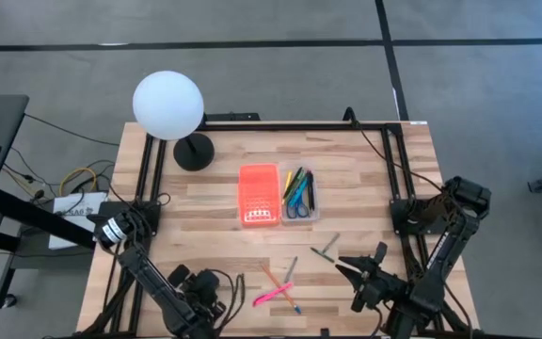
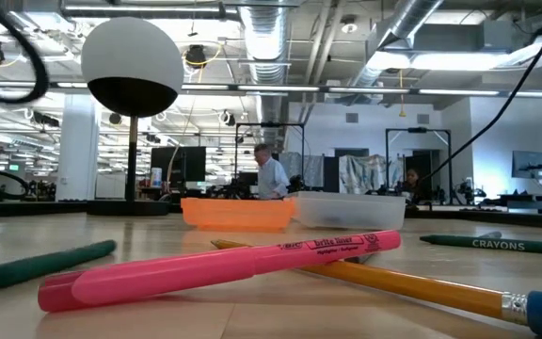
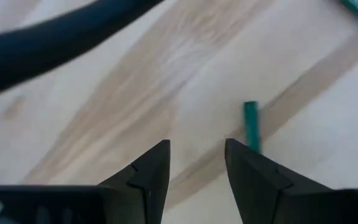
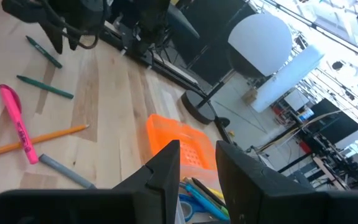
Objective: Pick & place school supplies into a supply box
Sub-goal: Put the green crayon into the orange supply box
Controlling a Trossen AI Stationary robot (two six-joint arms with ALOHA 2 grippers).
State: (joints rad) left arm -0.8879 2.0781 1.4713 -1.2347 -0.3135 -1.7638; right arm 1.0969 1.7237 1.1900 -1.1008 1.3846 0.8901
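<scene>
The left gripper (image 3: 196, 163) hangs low over the pale wooden table (image 1: 365, 179), fingers parted and empty; just beyond its tips lies a thin green pencil (image 3: 251, 126), its near length hidden behind the right-hand finger. The right gripper (image 1: 363, 273), fingers apart and empty, hovers above the table's near edge. Ahead of it lie a pink highlighter (image 1: 273, 296) crossing a yellow pencil (image 1: 278, 285), then the clear plastic tray (image 1: 299, 195) with an orange holder (image 1: 259, 195) alongside; the tray's contents are hard to sort.
</scene>
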